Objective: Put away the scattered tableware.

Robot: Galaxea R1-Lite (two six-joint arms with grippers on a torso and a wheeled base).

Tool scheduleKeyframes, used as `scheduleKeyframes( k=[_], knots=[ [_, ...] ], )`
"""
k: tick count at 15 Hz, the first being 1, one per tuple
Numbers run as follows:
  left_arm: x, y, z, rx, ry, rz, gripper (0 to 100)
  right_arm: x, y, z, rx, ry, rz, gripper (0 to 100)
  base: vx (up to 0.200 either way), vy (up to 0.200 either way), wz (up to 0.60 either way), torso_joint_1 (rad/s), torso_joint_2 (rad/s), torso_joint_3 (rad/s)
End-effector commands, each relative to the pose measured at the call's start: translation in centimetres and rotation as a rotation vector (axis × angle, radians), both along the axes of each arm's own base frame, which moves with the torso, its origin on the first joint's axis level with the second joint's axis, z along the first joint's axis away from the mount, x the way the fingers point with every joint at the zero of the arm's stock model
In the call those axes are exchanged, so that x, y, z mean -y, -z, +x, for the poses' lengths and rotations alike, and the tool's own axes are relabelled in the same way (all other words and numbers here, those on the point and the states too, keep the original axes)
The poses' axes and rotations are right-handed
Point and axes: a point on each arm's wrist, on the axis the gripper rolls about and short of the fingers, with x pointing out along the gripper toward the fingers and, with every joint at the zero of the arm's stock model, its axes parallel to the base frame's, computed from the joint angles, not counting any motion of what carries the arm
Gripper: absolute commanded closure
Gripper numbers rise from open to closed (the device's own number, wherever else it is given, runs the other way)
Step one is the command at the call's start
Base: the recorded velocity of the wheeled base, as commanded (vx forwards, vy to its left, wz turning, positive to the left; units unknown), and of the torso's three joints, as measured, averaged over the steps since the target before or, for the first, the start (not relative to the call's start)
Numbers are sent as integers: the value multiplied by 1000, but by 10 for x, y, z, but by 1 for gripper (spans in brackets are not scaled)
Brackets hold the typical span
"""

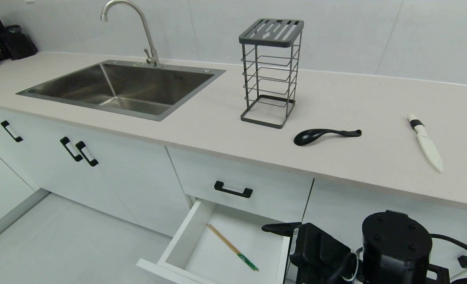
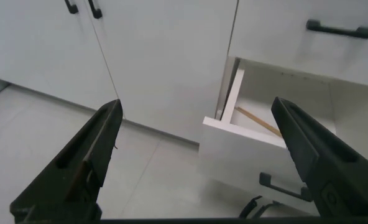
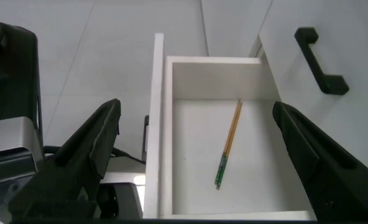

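A black spoon [image 1: 324, 135] lies on the countertop [image 1: 201, 126] beside a wire rack [image 1: 270, 73]. Farther right lies a white knife [image 1: 425, 142] with a black band. Below the counter a white drawer [image 1: 186, 232] stands pulled out with a pair of chopsticks [image 1: 233, 247] inside. My right gripper [image 3: 196, 155] is open above that drawer [image 3: 159, 124], with the chopsticks [image 3: 227, 146] seen between its fingers. My left gripper [image 2: 196, 155] is open and empty, low in front of the cabinets, facing the drawer [image 2: 230, 99] and the chopsticks [image 2: 258, 122].
A steel sink [image 1: 123, 88] with a tap [image 1: 138, 27] is set into the counter's left part. A shut drawer with a black handle [image 1: 233, 190] sits above the open one. Cabinet doors with black handles [image 1: 77, 150] stand to the left, above a pale floor [image 1: 79, 244].
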Motion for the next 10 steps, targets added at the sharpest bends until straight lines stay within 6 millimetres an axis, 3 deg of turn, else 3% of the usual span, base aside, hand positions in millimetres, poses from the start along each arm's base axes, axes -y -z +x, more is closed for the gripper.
scheduleKeyframes(
  k=[1,7,10],
  knots=[
    [0,0,0,0,-1,0,0,0,0,0,0,0,0,0,0,0,0,105,-486,-227],
    [0,0,0,0,-1,0,0,-2,-2,2,4,0,8,0,0,0,0,340,-490,-234],
    [0,0,0,0,-1,0,0,-15,-12,12,18,13,30,0,0,0,0,282,-522,-250]
  ],
)
